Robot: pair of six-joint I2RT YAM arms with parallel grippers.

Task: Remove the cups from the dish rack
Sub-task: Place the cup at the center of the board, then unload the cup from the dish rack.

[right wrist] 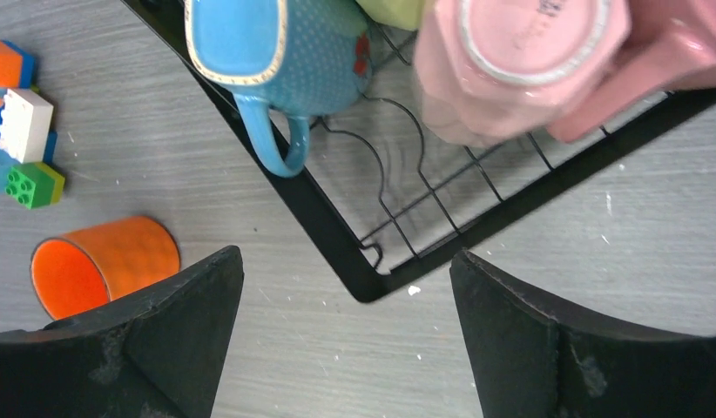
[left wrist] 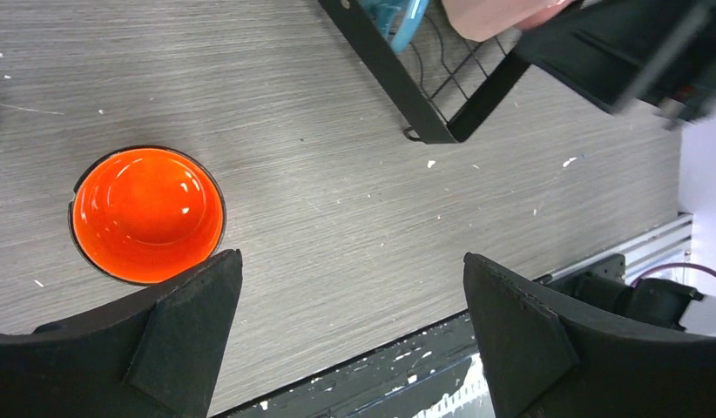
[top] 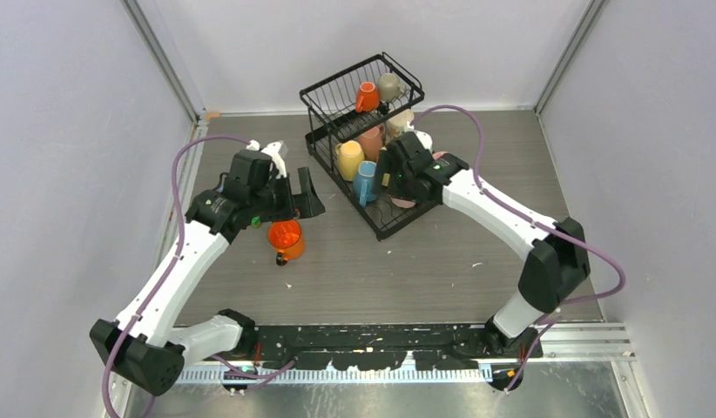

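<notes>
The black wire dish rack (top: 385,231) stands at the back centre. Its upper basket holds an orange cup (top: 367,96) and a beige cup (top: 389,85). Its lower tray holds a yellow cup (top: 348,158), a light blue cup (top: 366,180) and a salmon cup (top: 372,139). A pink cup (right wrist: 520,61) lies in the tray beside the blue cup (right wrist: 276,43). Another orange cup (top: 286,237) stands on the table, also in the left wrist view (left wrist: 148,213). My left gripper (top: 299,202) is open and empty just above that cup. My right gripper (top: 388,178) is open and empty over the tray's near corner (right wrist: 337,252).
Coloured toy blocks (right wrist: 19,122) lie on the table left of the rack. Grey walls close in the left, right and back sides. The black base rail (top: 372,348) runs along the near edge.
</notes>
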